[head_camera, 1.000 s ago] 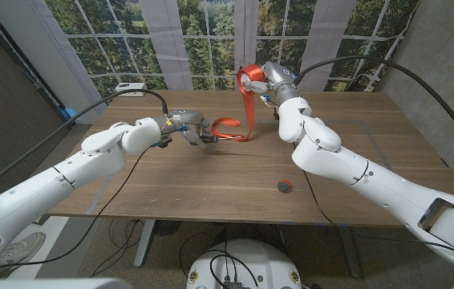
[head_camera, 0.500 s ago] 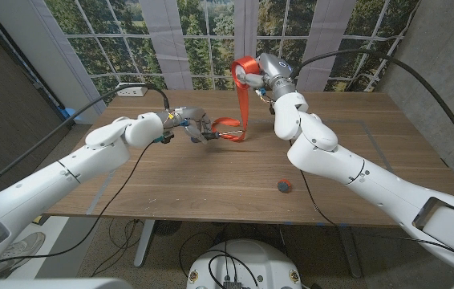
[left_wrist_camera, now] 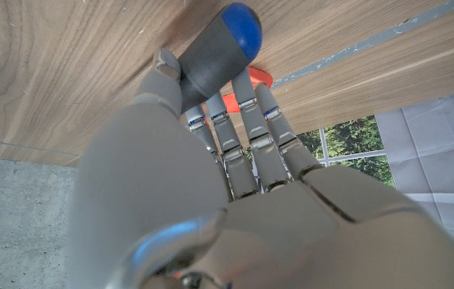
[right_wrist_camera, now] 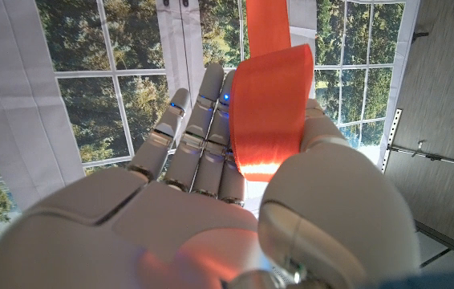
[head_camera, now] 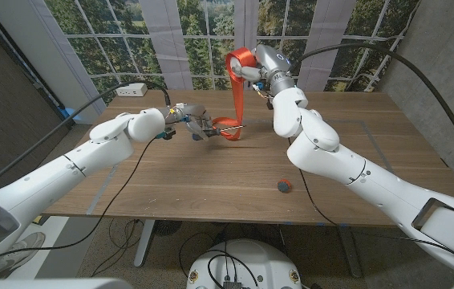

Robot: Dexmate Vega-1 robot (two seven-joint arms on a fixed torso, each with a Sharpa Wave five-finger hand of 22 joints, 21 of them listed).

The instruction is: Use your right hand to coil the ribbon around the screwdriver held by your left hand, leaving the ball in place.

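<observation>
My left hand (head_camera: pixel 190 120) grips a screwdriver (left_wrist_camera: pixel 215 43) with a grey handle and blue end cap, held over the far middle of the table. An orange ribbon (head_camera: pixel 234 88) runs from the screwdriver's shaft, where it loops, up to my right hand (head_camera: pixel 261 64), which holds it raised high near the window. In the right wrist view the ribbon (right_wrist_camera: pixel 270 108) is pinched between the thumb and fingers (right_wrist_camera: pixel 203 128) of that hand. A small blue and red ball (head_camera: pixel 284 185) lies on the table toward the front, right of centre.
The wooden table (head_camera: pixel 211 177) has a white power strip (head_camera: pixel 131 89) at its far left corner. Black cables trail along both arms. Windows with trees stand behind the table.
My right hand has lifted the ribbon higher and moved it left toward the screwdriver. The left hand has shifted slightly right. The ribbon's loop at the shaft has drawn tighter.
</observation>
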